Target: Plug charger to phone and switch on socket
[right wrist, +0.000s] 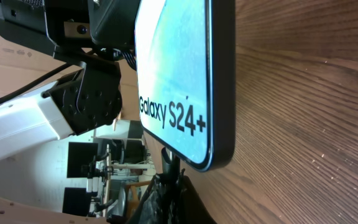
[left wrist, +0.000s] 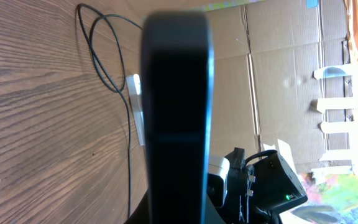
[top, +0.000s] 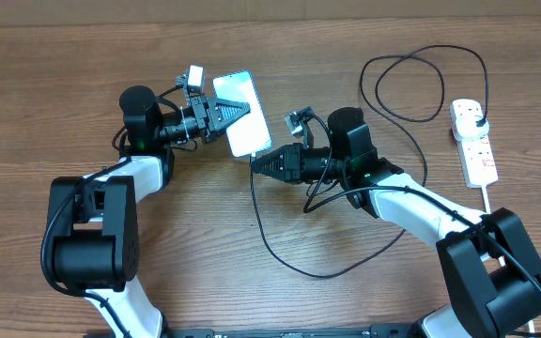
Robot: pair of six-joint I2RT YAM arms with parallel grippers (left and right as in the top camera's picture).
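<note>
Jaws clamped both sides: left gripper [top: 244, 110] on phone [right wrist: 179, 74], right gripper [top: 255, 164] on charger [right wrist: 169, 165] connector at phone's lower end. Plugging step in hand. Next likely: square push-in, then socket [top: 472, 141] switch, well right of phone.

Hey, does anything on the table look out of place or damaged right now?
Nothing looks spilled or damaged. The phone sits askew, gripped by the left tool, and the charger sprawls in loose loops to the socket.

Overhead looks down; both wrist cameras closely face the phone [top: 252, 131].
</note>
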